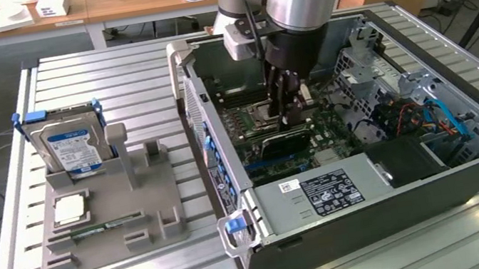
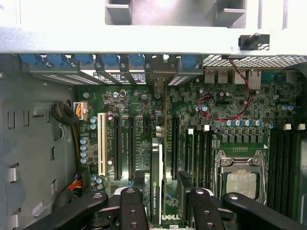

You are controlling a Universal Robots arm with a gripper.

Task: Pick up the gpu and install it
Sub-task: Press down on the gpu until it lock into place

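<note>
Gpu (image 2: 157, 184) stands on edge in a motherboard (image 2: 144, 110) slot inside the open computer case (image 1: 477, 176), near the middle of the board. Directly above it hangs the gripper (image 2: 160, 208), fingers spread apart on either side of the card and holding nothing. Judging from this, the card may sit only partly pressed home; a tilted seat or a finger snagging its top edge could lift it loose again.

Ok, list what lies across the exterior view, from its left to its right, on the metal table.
Hard drive standing in the grey holder → computer case's side frame with blue clips → gpu inside the case, under the open gripper → blue cables.
</note>
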